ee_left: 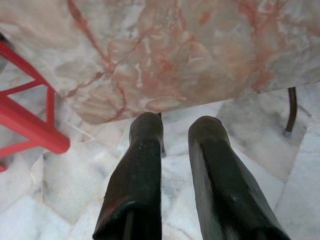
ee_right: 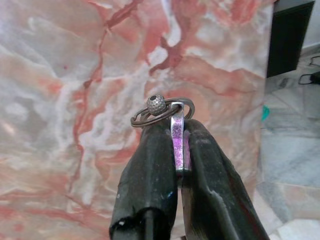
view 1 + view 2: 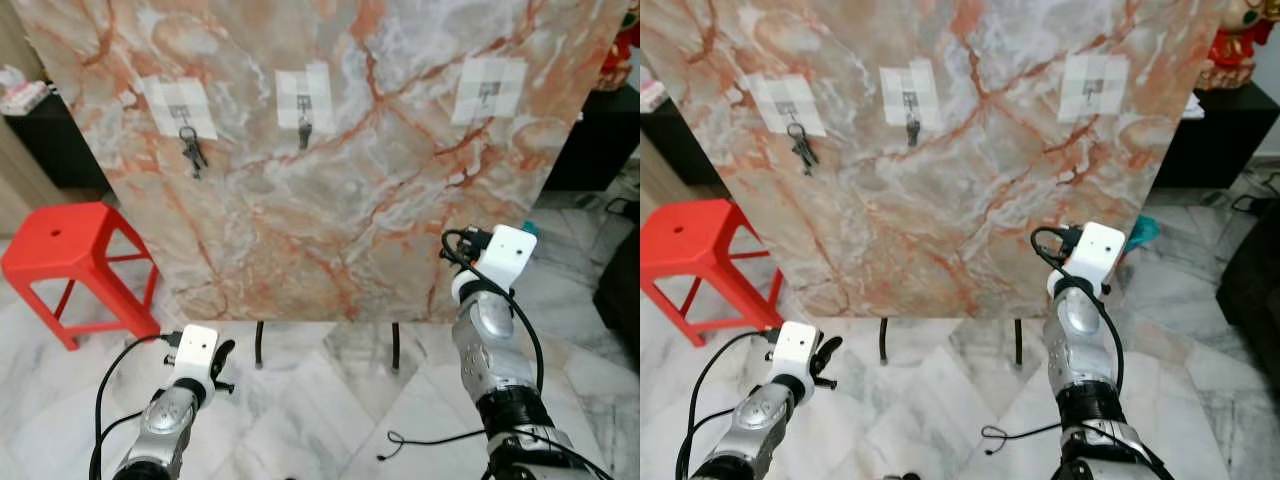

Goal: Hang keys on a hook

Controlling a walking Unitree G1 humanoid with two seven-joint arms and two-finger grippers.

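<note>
A big marble slab (image 3: 330, 170) streaked orange and grey leans upright in the middle of the room, and everything arranges itself around it. The right gripper (image 2: 175, 150) is raised in front of the slab's lower right part, its two black fingers (image 2: 150, 170) pressed together on the keys (image 2: 172, 125): a purple, flat piece is pinched between the fingertips, while the metal ring and a small dimpled silver ball stick out just past them, toward the slab. High on the slab sit three pale patches, each with a hook; the rightmost hook (image 3: 489, 97) is bare, well above the raised gripper, the middle hook (image 3: 303, 128) carries something small and dark, and another bunch of keys (image 3: 193, 150) dangles from the leftmost one. The left gripper (image 1: 175, 170) hangs low near the slab's bottom edge, fingers slightly spread with nothing between them, over the marble floor (image 3: 300, 400). A red stool (image 3: 70, 250) stands just left of the slab
</note>
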